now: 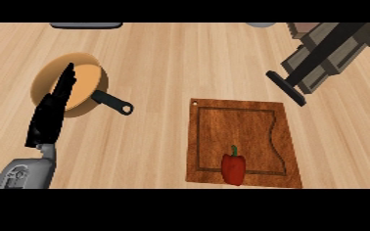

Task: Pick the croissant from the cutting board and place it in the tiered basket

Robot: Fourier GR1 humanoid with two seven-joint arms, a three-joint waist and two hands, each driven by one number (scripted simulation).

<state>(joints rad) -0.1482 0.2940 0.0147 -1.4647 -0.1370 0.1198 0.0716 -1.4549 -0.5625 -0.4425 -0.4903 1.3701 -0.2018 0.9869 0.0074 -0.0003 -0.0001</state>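
A red bell pepper (233,170) with a green stem is lying at the near edge of the cutting board (244,127); no croissant is showing there. Left of the board, the left hand (51,112) is resting open, fingers straight, overlapping a tan pan (86,80). Up and right of the board, I cannot tell how the right hand (288,88) is set.

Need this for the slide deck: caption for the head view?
Red bell pepper on brown wooden cutting board; left hand open beside tan pan; right hand raised at upper right.

Kitchen counter; pan (72,85), cutting board (245,122)
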